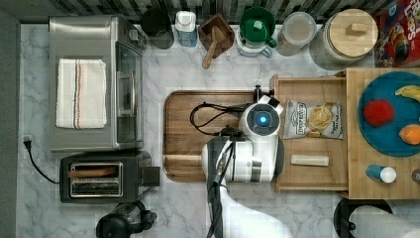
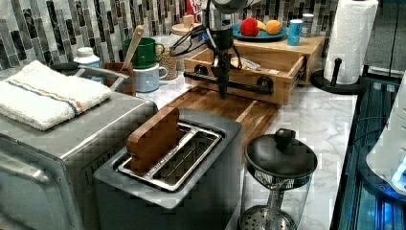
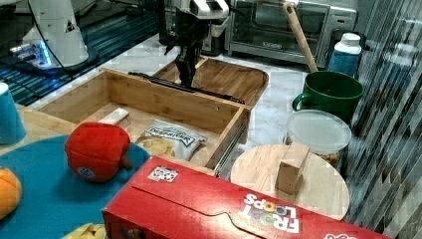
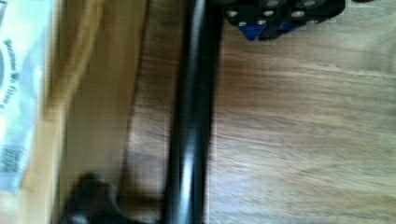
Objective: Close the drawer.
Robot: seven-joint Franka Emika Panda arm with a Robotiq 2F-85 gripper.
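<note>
The gripper (image 2: pixel 223 91) was seen at the black bar handle (image 2: pixel 230 83) of the drawer (image 3: pixel 149 102), on its outer side; whether its fingers were spread could not be told. A steady, square push along the slides was judged best. The drawer, shallow light wood, stood pulled out just beyond the gripper, holding a chip bag (image 1: pixel 313 119).

drawer (image 1: pixel 311 171) pulled open | chip bag (image 1: pixel 314 119) inside | arm (image 1: pixel 250 148) over its front edge
</note>
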